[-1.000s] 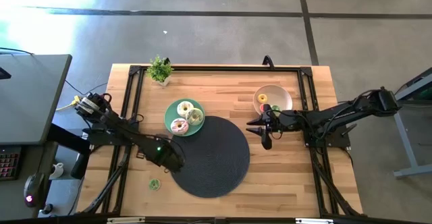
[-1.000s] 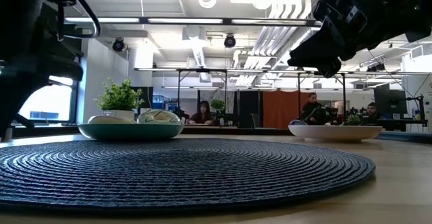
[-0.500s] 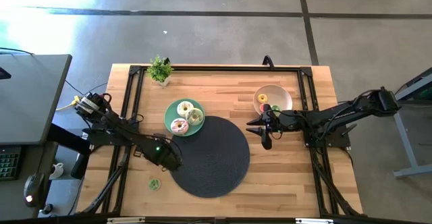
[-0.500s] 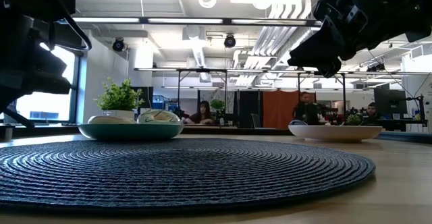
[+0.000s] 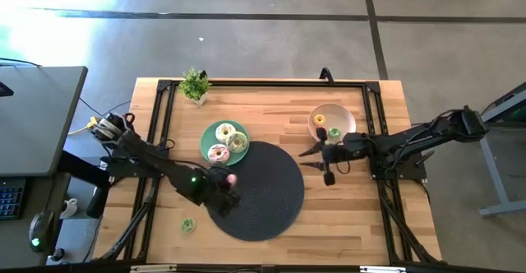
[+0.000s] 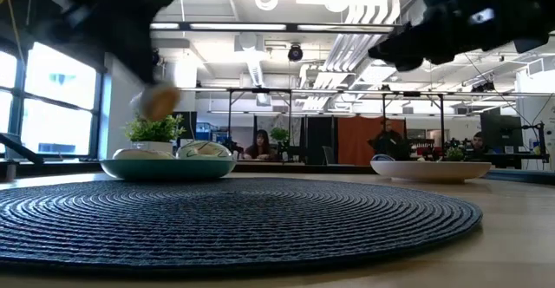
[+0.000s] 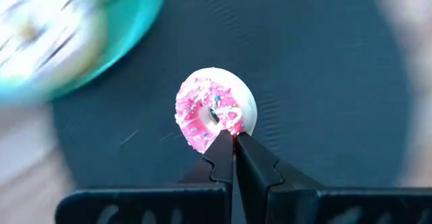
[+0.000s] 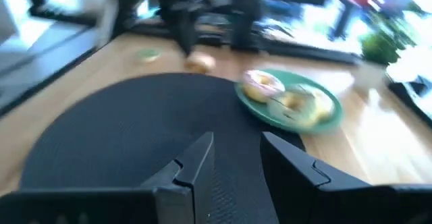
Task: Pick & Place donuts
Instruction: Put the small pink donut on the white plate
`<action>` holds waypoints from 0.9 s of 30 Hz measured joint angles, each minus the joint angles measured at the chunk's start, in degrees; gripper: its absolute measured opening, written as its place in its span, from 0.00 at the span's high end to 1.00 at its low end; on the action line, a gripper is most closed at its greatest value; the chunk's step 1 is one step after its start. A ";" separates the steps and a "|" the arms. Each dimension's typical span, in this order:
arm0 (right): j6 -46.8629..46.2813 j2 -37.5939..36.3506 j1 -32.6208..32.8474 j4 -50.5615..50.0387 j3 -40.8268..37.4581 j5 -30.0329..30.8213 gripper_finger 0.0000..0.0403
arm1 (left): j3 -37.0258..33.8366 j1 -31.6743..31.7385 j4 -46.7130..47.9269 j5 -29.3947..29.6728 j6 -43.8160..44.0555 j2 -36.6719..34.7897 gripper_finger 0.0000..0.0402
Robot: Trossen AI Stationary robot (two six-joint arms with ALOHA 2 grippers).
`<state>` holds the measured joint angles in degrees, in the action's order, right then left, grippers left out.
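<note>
Pink donut (image 7: 214, 118): we see a small pink-iced ring with sprinkles, pinched at its edge and held in the air above the near-left part of the mat; in the high view it shows at (image 5: 231, 178).
Left gripper (image 7: 233, 142): its fingers are closed nearly together on the donut's rim, and it hangs over the mat's left edge.
Other donuts: three larger ones (image 5: 224, 141) lie on the plate (image 5: 207, 133); a yellow one (image 5: 320, 121) and a green one (image 5: 334, 132) lie in the bowl (image 5: 345, 113); a tiny green one (image 5: 188, 224) lies on the bare table, near the left front corner.
Right gripper (image 5: 316, 158): we see its fingers spread apart and holding nothing, above the mat's right edge, just beside the bowl.
Step in hand: we judge this to be the carry, with the pink donut lifted and on its way to the right gripper.
Next move: we think it calls for a steady carry across the mat to the right gripper and a gentle handover, since the grip is only on the rim and the ring could swing or slip.
Surface: a light wooden table (image 5: 345, 215) with a dark round woven mat (image 5: 271, 199) at its middle, the plate touching the mat's upper left edge, and a small potted plant (image 5: 196, 84) at the back.
Room: grey floor around the table; in the low view an open office with ceiling lights, and a person (image 6: 260, 145) sitting far behind.
</note>
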<state>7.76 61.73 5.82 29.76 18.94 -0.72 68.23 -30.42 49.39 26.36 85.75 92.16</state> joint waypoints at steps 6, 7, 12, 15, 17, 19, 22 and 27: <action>14.50 0.02 0.48 2.82 0.00 -10.27 0.71 | 5.60 4.87 -18.52 -2.47 -29.99 -0.04 1.00; 14.63 0.02 0.72 3.44 0.00 -11.29 0.71 | 5.83 5.92 -23.24 -4.39 -35.17 -0.06 1.00; 12.02 0.02 1.92 4.43 0.00 -14.06 0.71 | 5.99 11.12 -39.68 -13.31 -51.67 0.74 1.00; 10.45 0.04 2.23 4.65 0.00 -14.44 0.71 | 5.88 14.13 -43.38 -18.27 -56.13 4.13 1.00; 10.29 0.01 2.21 5.43 0.00 -14.40 0.71 | 5.35 15.28 -42.84 -20.64 -57.61 4.50 1.00; 9.22 0.05 2.21 6.21 0.00 -14.35 0.71 | 6.45 16.75 -49.36 -23.47 -58.62 7.11 1.00; 6.09 0.18 2.16 7.11 0.00 -14.33 0.71 | 5.40 17.55 -48.81 -25.89 -60.46 8.57 1.00; 3.69 0.14 2.13 6.07 -0.01 -14.45 0.71 | 6.03 18.82 -54.93 -27.14 -62.95 10.88 1.00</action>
<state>11.44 61.87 7.95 35.84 18.93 -15.16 74.26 -11.60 -5.55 -0.78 22.80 103.04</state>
